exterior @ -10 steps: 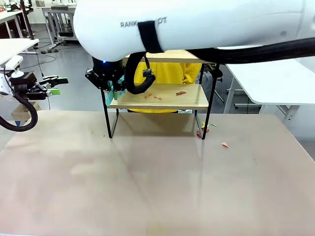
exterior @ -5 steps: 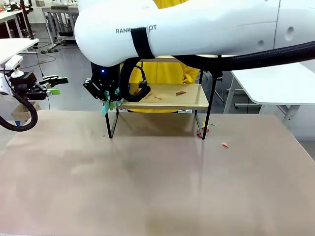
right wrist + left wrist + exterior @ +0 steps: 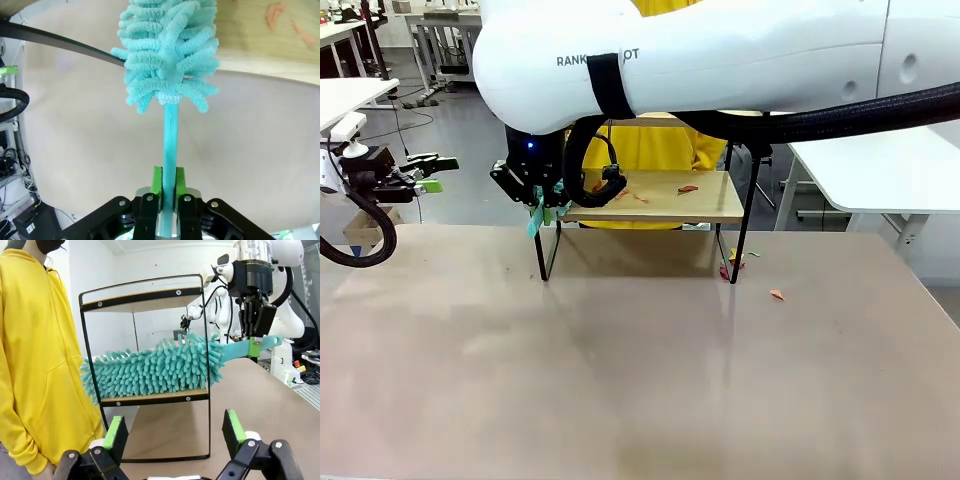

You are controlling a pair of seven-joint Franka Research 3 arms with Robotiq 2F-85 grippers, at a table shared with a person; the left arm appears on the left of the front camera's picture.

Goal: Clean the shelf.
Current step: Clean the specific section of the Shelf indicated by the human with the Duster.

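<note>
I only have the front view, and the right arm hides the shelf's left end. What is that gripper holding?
Observer: The right gripper is shut on the flat handle of a teal duster.
Operator: Where is its head?
Observer: On the lower board of the shelf, lying front to back at that end and reaching its far edge.
Operator: Is it on the scraps I can see?
Observer: No. The orange scraps lie on the board, apart from the head.
</note>
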